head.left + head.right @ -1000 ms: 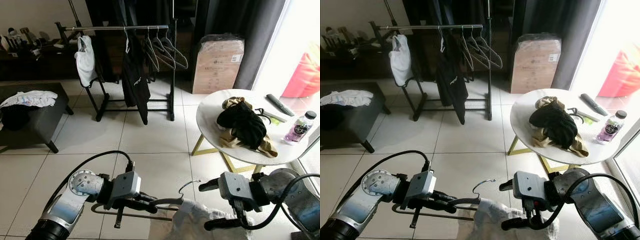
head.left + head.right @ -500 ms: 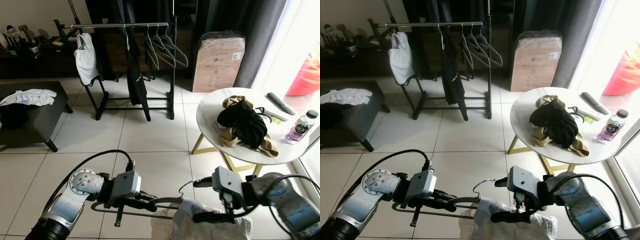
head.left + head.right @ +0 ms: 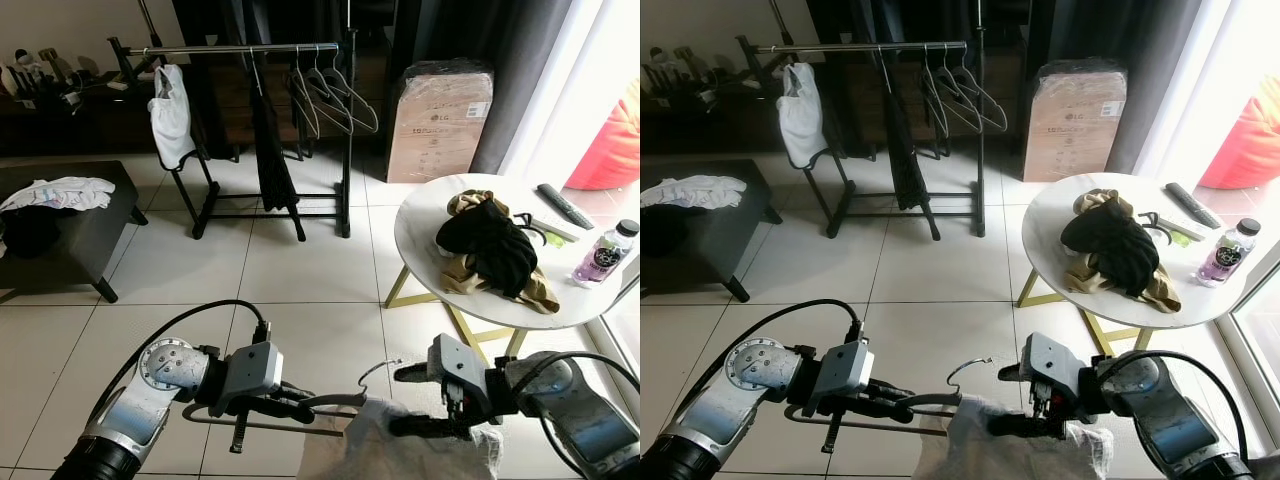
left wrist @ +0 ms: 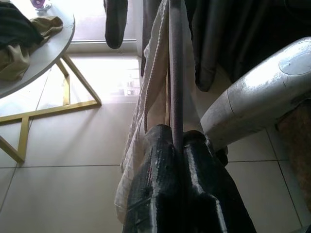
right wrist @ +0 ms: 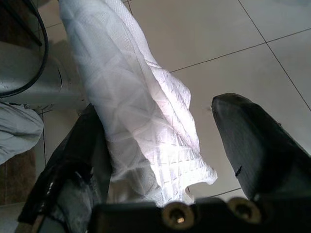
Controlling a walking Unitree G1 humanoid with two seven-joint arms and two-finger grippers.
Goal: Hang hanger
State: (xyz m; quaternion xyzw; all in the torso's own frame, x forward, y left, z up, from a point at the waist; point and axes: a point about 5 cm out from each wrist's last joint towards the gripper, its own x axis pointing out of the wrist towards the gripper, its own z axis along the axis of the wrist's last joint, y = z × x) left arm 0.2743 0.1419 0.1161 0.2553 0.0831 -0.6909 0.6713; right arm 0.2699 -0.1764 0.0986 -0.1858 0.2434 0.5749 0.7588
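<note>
Left claw (image 3: 300, 402) clamped on a hanger (image 3: 330, 402) carrying a white garment (image 3: 400, 450) (low over the tiled floor); right claw (image 3: 412, 400) spread open around the cloth.

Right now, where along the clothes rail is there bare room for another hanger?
The rail is bare between the white top and the black garment. Its right end is crowded with empty hangers.
</note>
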